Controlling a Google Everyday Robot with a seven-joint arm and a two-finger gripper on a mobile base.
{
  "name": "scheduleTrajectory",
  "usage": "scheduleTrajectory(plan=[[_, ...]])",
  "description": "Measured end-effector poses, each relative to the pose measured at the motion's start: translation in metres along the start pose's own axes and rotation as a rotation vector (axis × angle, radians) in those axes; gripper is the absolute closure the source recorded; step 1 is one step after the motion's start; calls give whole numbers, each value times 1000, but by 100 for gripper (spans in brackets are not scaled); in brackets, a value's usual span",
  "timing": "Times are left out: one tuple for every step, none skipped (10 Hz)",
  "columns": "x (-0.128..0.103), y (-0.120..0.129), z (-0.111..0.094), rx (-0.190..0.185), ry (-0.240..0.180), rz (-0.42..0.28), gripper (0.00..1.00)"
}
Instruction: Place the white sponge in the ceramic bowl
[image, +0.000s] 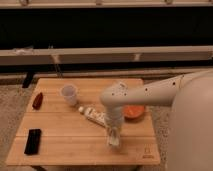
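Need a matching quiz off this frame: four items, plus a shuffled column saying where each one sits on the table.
On the table:
1. cup
2. ceramic bowl
3. black flat object
4. pincer

A. near-left corner
B. raised by the near edge, centre
C. right side
D. far side, left of centre

Pairs: 1-D, 2-C, 3-A, 4-B
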Motion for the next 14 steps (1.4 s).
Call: scheduleTrajectory(plan=[[-6, 10, -11, 0, -2, -25, 100], [-12, 17, -19, 2, -5, -42, 100], [-16, 18, -22, 3, -8, -48, 100], [-22, 20, -29, 3, -13, -53, 100], [-32, 26, -37, 4, -20, -61, 100], [-43, 38, -42, 2, -25, -73, 100], [-50, 44, -45, -1, -28, -70, 100], [-59, 45, -46, -4, -29, -55, 100], [-67, 40, -46, -9, -31, -39, 100], [-73, 33, -47, -12, -34, -28, 100], [-81, 19, -49, -19, -40, -18, 100], [-94, 1, -56, -25, -45, 5, 100], [-99, -5, -60, -28, -48, 15, 100], [-102, -6, -62, -34, -52, 20, 100]])
